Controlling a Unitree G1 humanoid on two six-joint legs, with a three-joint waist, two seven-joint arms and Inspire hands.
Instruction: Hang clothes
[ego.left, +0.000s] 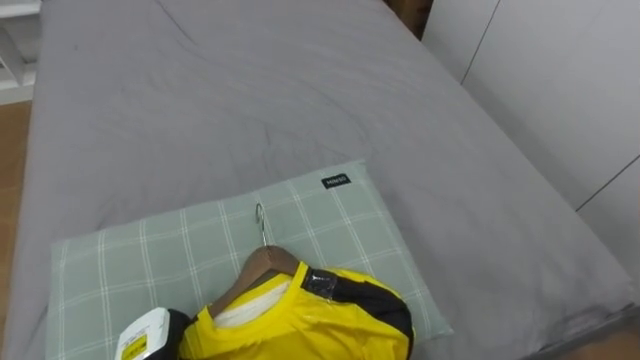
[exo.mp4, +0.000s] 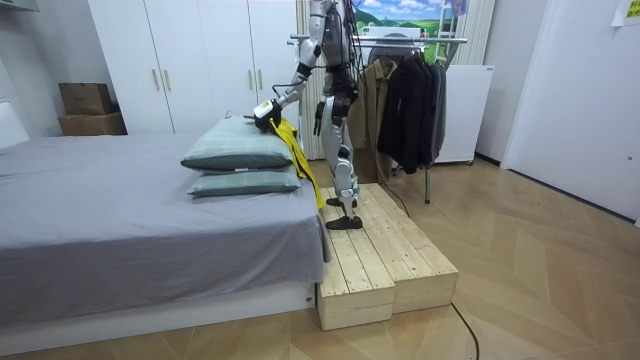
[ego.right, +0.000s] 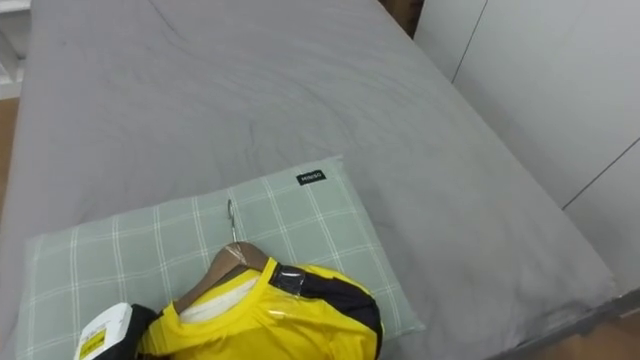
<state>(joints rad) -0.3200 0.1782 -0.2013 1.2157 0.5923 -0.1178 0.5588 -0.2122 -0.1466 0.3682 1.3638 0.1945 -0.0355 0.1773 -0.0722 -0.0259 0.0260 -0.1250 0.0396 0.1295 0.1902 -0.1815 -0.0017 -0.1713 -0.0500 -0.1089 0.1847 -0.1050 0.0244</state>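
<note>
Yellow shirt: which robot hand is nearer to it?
Left. The left robot hand lies right against the shirt; the right robot hand seems to hang by the hip, well back from it.

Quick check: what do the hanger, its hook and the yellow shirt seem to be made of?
The hanger looks like wood: brown, smooth, with a rounded shoulder. Its hook seems to be thin bare metal wire, grey and slightly glinting. The yellow shirt looks like smooth synthetic sports fabric, with a faint sheen and black trim; the fibre itself cannot be told.
</note>
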